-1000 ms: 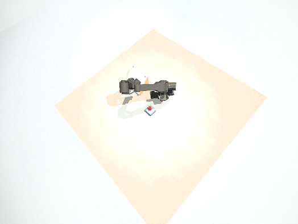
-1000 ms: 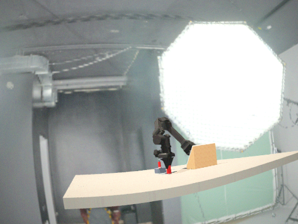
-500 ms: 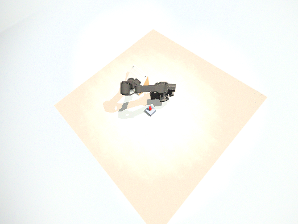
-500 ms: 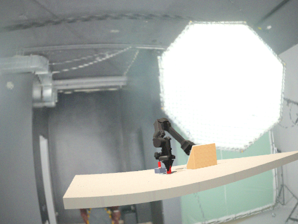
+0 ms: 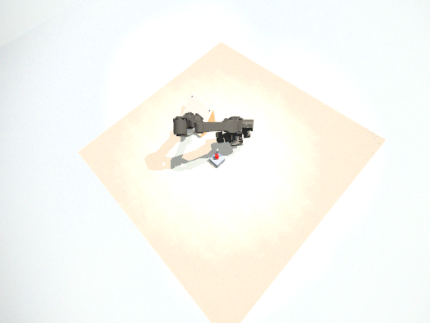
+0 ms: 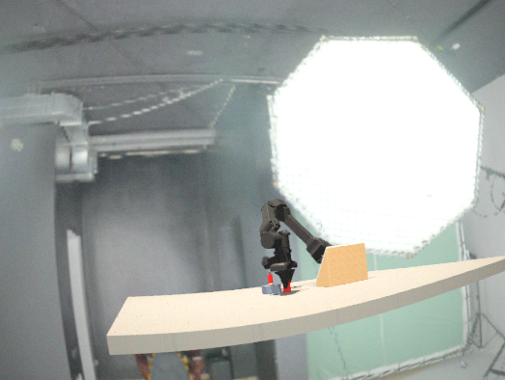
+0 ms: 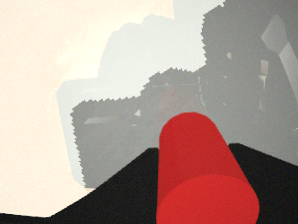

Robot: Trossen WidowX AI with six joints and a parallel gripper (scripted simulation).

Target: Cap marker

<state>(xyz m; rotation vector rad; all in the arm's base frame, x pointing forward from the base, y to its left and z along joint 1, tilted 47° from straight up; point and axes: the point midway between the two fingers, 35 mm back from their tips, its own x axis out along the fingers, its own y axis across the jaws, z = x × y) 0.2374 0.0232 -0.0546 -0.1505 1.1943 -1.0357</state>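
Note:
The marker (image 5: 217,156) (image 6: 270,279) stands upright in the holder block (image 5: 217,162) (image 6: 271,290), its red upper part showing. The red cap (image 6: 287,288) (image 7: 186,155) stands upright at table level beside the block, on the right in the exterior view. My gripper (image 6: 287,285) (image 7: 193,156) points down and is shut on the cap, with one dark finger on each side of it in the wrist view. In the top view the arm hides the cap and fingertips. Any gap under the cap is too small to tell.
An orange-sided wedge-shaped panel (image 5: 212,118) (image 6: 346,266) stands on the table (image 5: 254,234) (image 6: 193,315) near the arm's base. The holder block with the upright marker is close beside the gripper. The arm's shadow falls around them.

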